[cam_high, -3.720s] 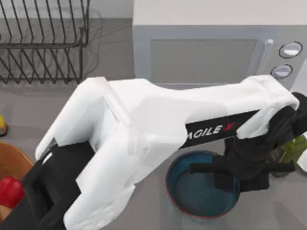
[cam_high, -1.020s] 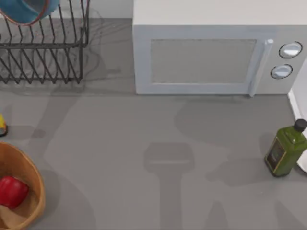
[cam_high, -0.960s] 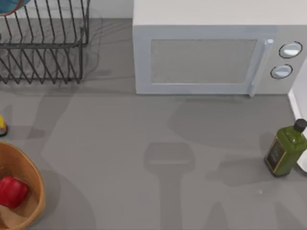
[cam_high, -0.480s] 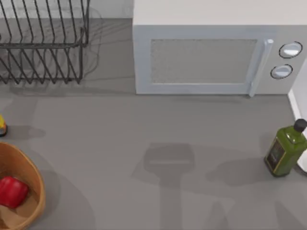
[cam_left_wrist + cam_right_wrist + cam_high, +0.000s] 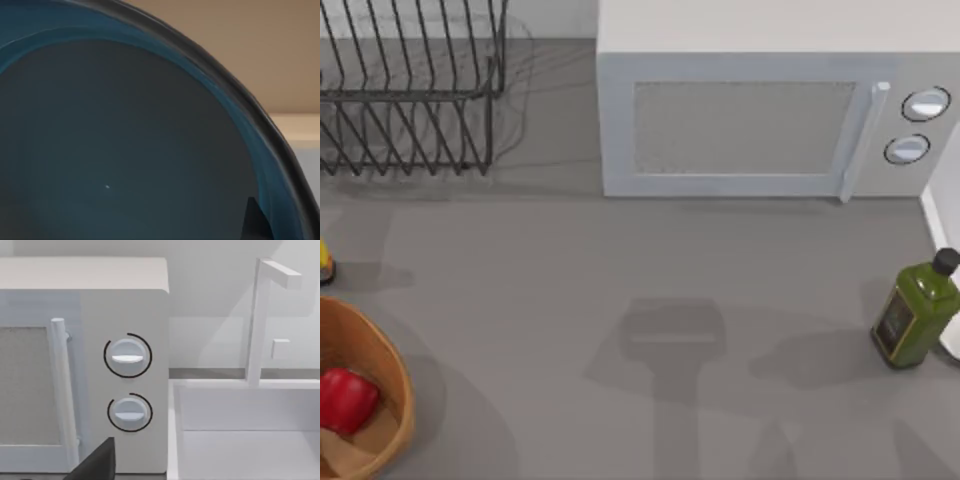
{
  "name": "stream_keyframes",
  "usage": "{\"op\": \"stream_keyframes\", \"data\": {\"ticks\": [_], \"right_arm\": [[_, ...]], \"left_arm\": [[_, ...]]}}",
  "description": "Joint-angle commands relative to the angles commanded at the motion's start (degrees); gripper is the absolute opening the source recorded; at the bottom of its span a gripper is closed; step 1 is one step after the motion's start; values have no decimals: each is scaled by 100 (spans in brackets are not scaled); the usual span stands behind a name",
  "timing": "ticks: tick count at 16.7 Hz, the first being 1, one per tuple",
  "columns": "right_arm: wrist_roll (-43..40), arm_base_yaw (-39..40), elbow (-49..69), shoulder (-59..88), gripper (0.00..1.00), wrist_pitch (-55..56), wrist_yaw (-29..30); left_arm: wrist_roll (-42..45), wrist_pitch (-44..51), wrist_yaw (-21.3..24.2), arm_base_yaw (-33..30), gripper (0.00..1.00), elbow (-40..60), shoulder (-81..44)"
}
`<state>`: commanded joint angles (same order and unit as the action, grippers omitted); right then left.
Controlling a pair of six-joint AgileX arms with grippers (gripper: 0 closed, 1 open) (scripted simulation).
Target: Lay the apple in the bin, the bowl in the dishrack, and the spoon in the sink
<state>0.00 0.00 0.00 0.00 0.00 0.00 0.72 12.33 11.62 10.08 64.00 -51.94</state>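
The teal-blue bowl (image 5: 125, 145) sits very close in the left wrist view, its dark rim curving across. One dark fingertip (image 5: 253, 223) of my left gripper rests against the bowl's inner wall near the rim, and the gripper is shut on the bowl. The black wire dishrack (image 5: 410, 90) stands at the table's back left. At the front left, the red apple (image 5: 342, 400) lies inside the tan wooden bin (image 5: 395, 375). The white sink (image 5: 240, 440) with its faucet is beside the microwave. A dark corner of my right gripper (image 5: 97, 462) faces the microwave. The spoon is out of view.
A white microwave (image 5: 760, 110) fills the back middle and right. A green oil bottle (image 5: 915, 310) stands at the right edge. A small yellow object (image 5: 324, 262) sits at the left edge. Arm shadows lie on the grey table.
The bowl was lifted from the table's middle and carried to the back left over the dishrack. It has passed beyond the top view's edge, and the left arm has left that view.
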Motion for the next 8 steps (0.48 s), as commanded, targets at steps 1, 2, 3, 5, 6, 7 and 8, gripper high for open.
{"op": "stream_keyframes", "data": {"ticks": [1, 2, 3, 5, 6, 7, 8], "right_arm": [[0, 0, 0, 0, 100, 0, 0], [0, 0, 0, 0, 100, 0, 0], [0, 0, 0, 0, 100, 0, 0], [0, 0, 0, 0, 100, 0, 0], [0, 0, 0, 0, 100, 0, 0], [0, 0, 0, 0, 100, 0, 0], [0, 0, 0, 0, 100, 0, 0]], "left_arm": [[-3, -122, -15, -19, 0, -7, -127], [-5, -304, -36, -45, 0, -26, -313], [-5, -541, -61, -76, 0, -57, -556], [-4, -1201, -120, -147, 0, -140, -1184], [-1, -1619, -151, -183, 0, -190, -1540], [3, -2086, -182, -218, 0, -244, -1907], [6, -2586, -211, -252, 0, -301, -2275]]}}
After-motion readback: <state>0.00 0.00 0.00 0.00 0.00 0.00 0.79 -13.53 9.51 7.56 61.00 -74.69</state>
